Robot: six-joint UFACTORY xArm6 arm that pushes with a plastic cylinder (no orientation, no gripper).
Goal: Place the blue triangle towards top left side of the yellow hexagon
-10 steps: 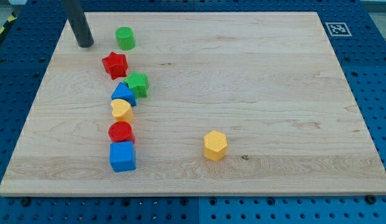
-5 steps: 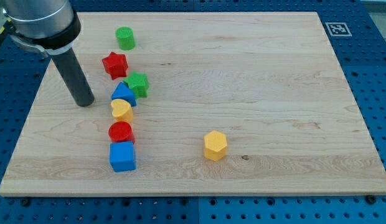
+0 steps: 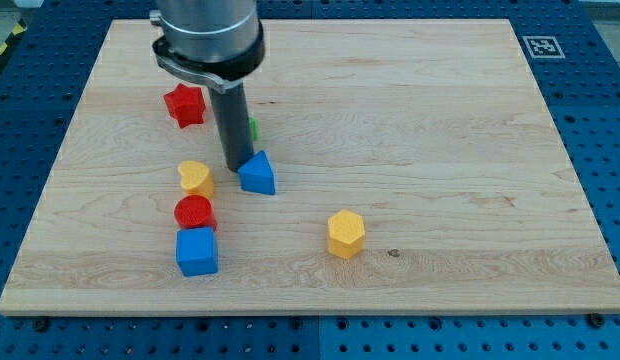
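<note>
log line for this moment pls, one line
phase: pushing | my tip touching blue triangle on its left | yellow hexagon lower right of triangle, apart | goal: not yet

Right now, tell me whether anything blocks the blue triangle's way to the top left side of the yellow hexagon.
Nothing visible does. My tip sits right against the upper left of the small blue triangular block, and only bare wooden board lies between that block and the spot up-left of the yellow hexagonal block.
</note>
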